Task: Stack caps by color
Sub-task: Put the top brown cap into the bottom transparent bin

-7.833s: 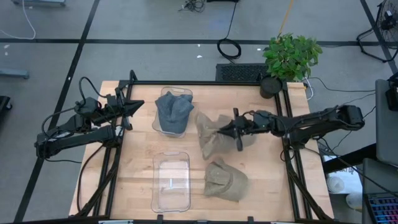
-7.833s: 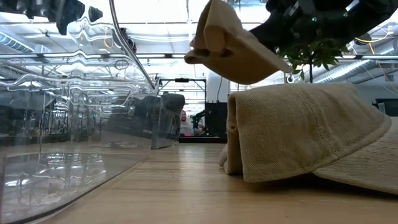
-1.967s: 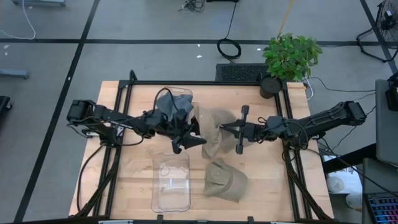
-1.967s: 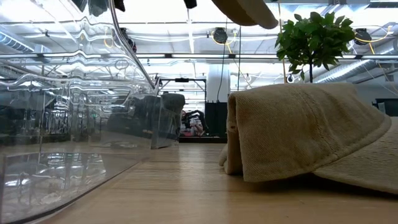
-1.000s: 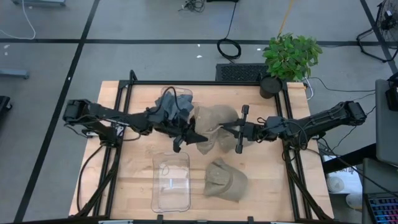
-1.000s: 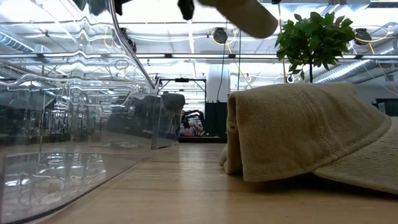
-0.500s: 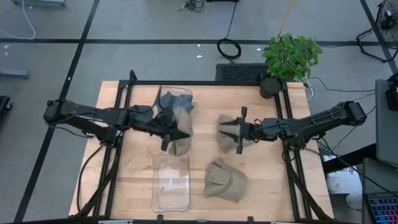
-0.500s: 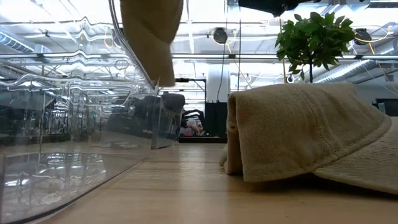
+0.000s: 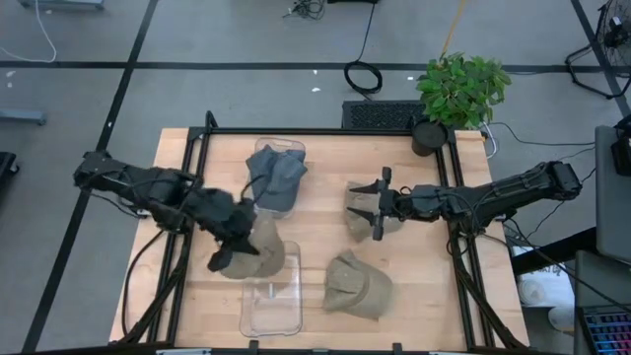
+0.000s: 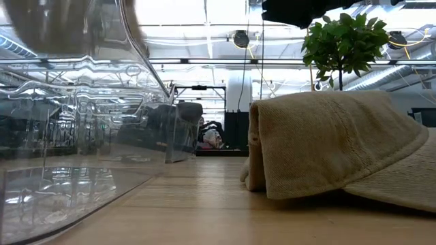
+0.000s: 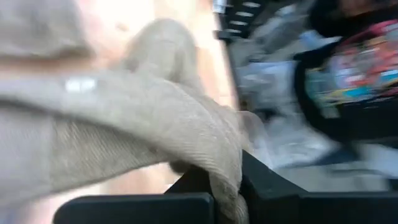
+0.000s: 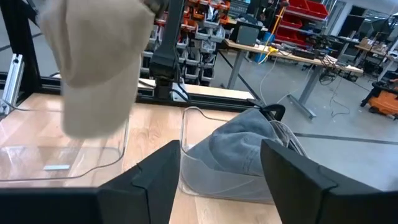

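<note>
My left gripper (image 9: 229,252) is shut on a tan cap (image 9: 258,252), which hangs over the far end of the near clear bin (image 9: 271,301); the right wrist view shows this cap (image 12: 99,68) too. Blue-grey caps (image 9: 276,177) lie in the far clear bin (image 9: 291,148). My right gripper (image 9: 378,210) stands open over a second tan cap (image 9: 359,211), which lies on the table. I cannot tell whether the gripper touches it. A third tan cap (image 9: 357,286) rests on the table near the front. My left gripper pinches a bunch of the tan cap's cloth (image 11: 225,186) between its two fingers; which part of the cap this is does not show. The cap hangs slack below the gripper, lifted clear above the near bin.
The two clear bins stand one behind the other at the table's middle left. A potted plant (image 9: 461,91) stands beyond the far right corner. Bare wood (image 9: 414,286) lies at the right of the near tan cap. People and workshop benches show beyond the table.
My left gripper has carried one tan cap from the table's middle toward the left and near edges, to above the near bin. The other tan cap of that heap has stayed on the table under my right gripper, which has kept its place.
</note>
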